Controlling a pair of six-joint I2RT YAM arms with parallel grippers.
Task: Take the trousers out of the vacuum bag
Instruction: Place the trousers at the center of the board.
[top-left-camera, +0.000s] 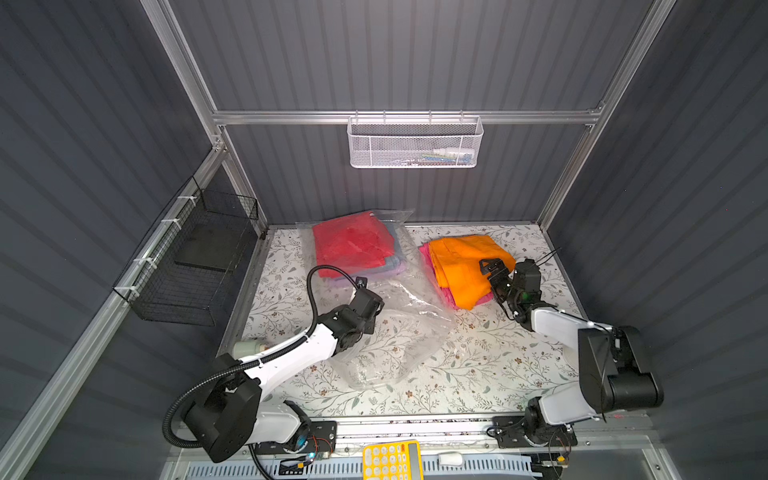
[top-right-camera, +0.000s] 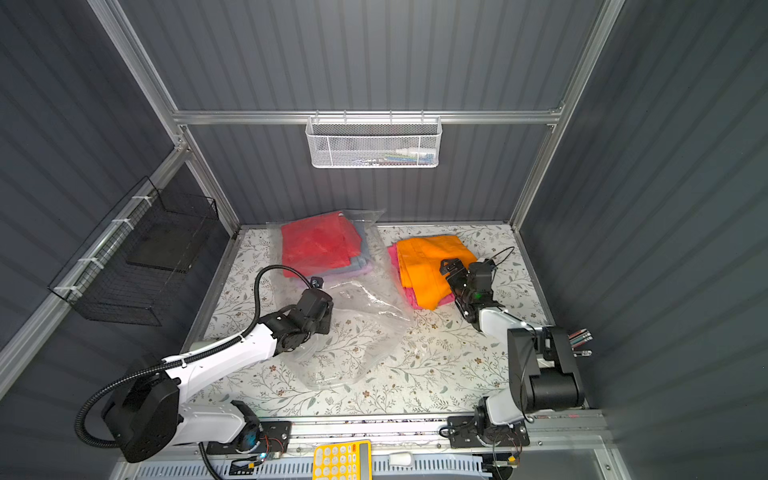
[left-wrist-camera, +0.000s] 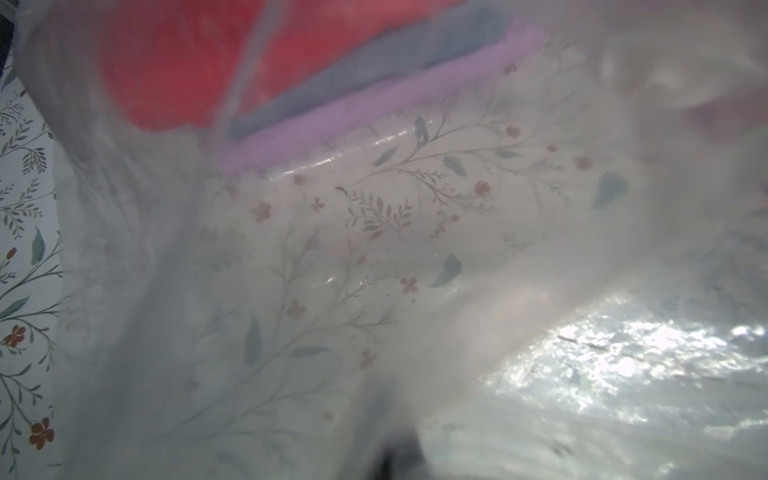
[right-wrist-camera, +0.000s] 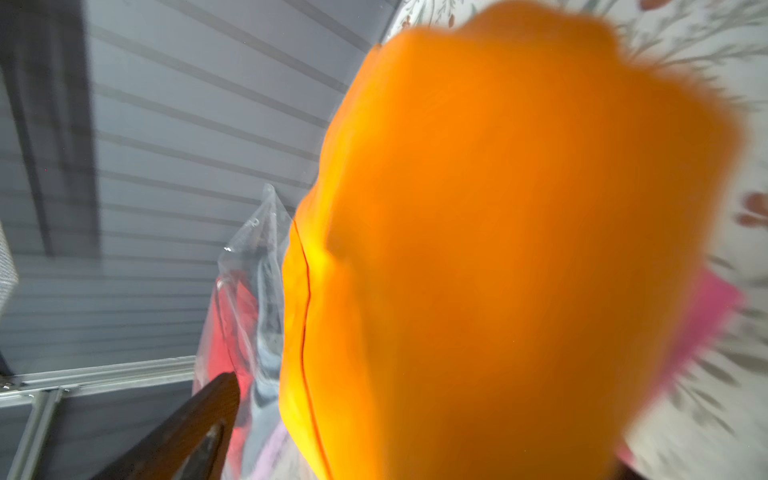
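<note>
Two of the trousers are out of the vacuum bag (top-left-camera: 409, 332) and three are inside it. We see the orange trousers (top-left-camera: 463, 266) lying right under the right gripper (top-left-camera: 494, 272). They sit on top of the hot pink trousers (top-left-camera: 448, 298), whose edges peek out from below. The right gripper's jaws stand wide apart just above the orange cloth, and we see nothing between them. In the right wrist view the orange cloth fills most of the picture, and one dark finger (right-wrist-camera: 199, 419) sits off at the side.

The left gripper (top-left-camera: 376, 306) is down at the loose, empty end of the bag, and its jaws are closed. Crinkly plastic bunches up right at its tip, so it looks to be pinching the bag, though the tip itself is hidden from us. Ahead of the left gripper, deeper in the bag, lie the red trousers (left-wrist-camera: 178, 62) on top. Under them are the light blue denim trousers (left-wrist-camera: 374, 75), and then the lilac trousers (left-wrist-camera: 374, 110) at the bottom. In the left wrist view we look through foggy plastic at that stack.

The bag lies under and ahead of the left gripper on the flowery table (top-left-camera: 478, 374). The orange pile lies just beside the bag, on the right gripper's side.
</note>
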